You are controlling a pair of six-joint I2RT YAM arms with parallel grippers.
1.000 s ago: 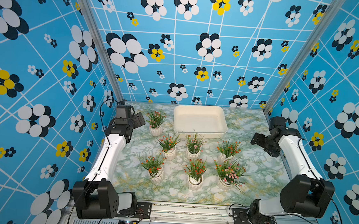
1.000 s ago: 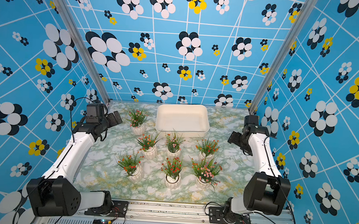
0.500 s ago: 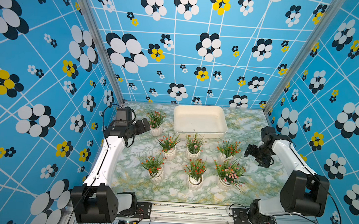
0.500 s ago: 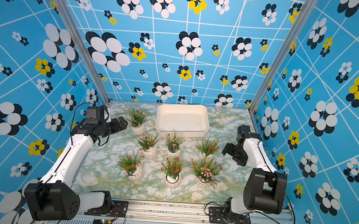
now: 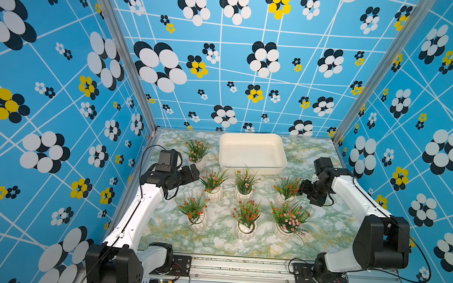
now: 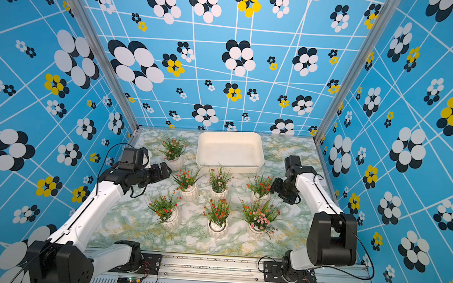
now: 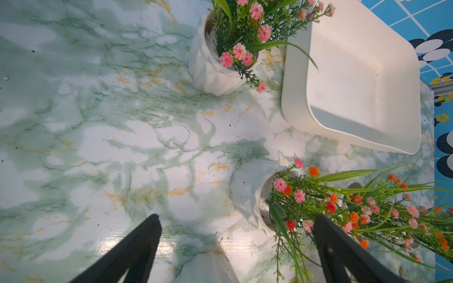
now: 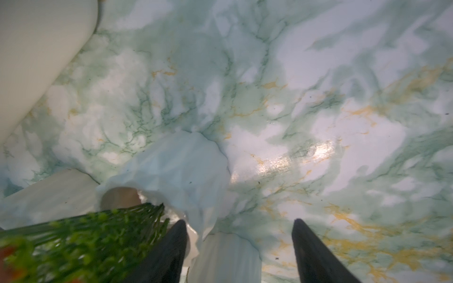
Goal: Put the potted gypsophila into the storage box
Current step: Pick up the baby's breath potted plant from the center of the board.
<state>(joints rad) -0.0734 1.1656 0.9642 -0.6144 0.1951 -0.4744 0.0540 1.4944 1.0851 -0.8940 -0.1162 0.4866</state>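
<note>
Reaching stage, judged | box (image 5: 251,151) at far centre lay empty | all seven pots (image 5: 245,229) stood on table (image 5: 330,226) | right gripper (image 5: 303,186), jaws apart, sat beside right mid pot (image 5: 285,199), nothing gripped | left gripper (image 5: 194,172) gaped wide

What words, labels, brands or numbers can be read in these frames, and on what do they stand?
None can be read.
The pots, storage box, table and walls carry no lettering, only patterns.
A small white mark on the left arm is too small to read.
</note>
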